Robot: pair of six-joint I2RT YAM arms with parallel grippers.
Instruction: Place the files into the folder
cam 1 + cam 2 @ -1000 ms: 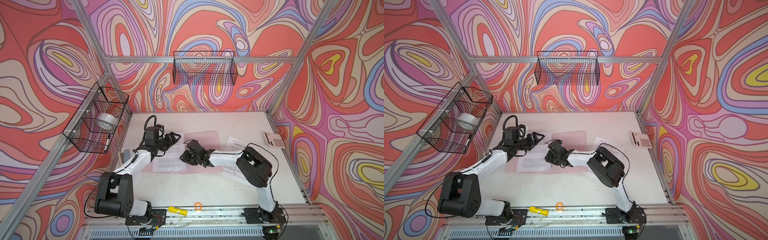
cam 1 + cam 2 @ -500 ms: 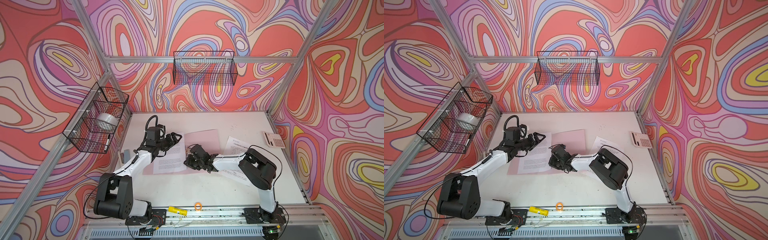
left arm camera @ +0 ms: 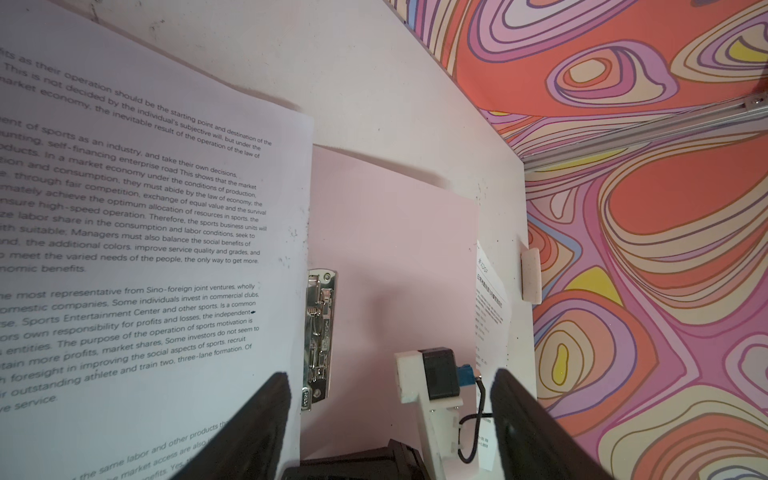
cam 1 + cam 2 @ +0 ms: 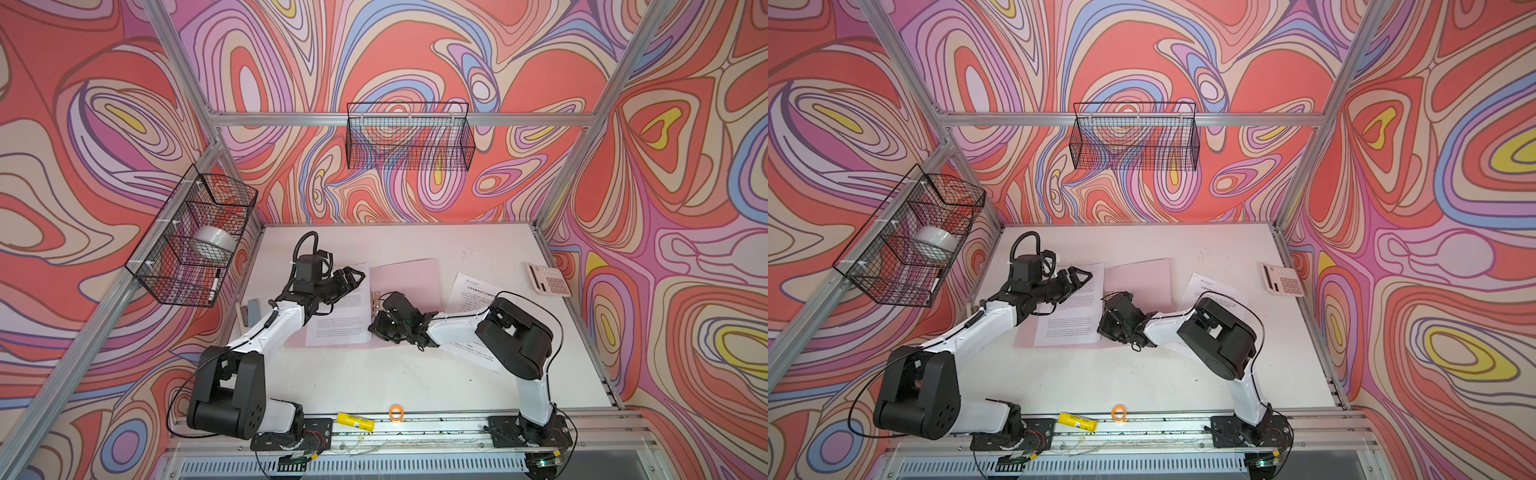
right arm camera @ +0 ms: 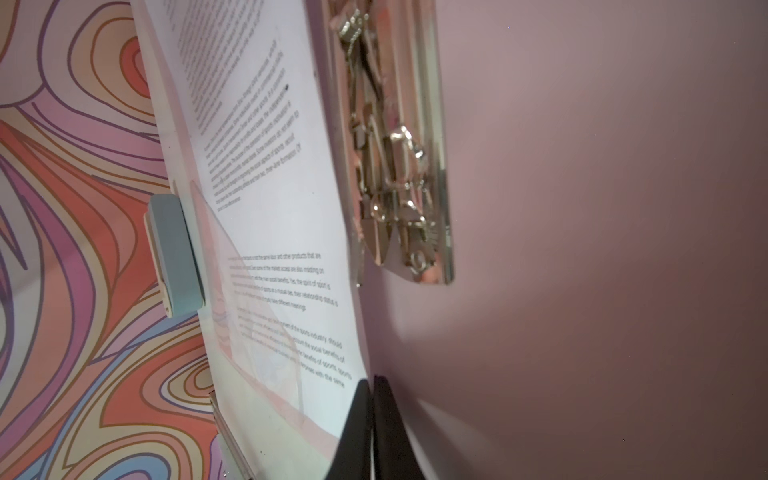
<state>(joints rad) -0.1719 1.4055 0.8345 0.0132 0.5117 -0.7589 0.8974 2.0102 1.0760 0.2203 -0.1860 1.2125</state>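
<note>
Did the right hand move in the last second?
Yes. The right hand slid toward the front rail, away from the calculator, which stayed put.

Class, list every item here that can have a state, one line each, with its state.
folder: open, flat on the table.
sheet on the folder: lying print up.
second sheet: on the table, outside the folder.
left claw: open, holding nothing.
right claw: shut, at the edge of the sheet on the folder.

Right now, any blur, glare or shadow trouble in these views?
Right wrist view: the metal clip is close, soft and glinting, the sheet's print hard to read. Left wrist view: same print crisp, the sheet edge throwing a shadow on the table. Both top views: even light, sharp.
</note>
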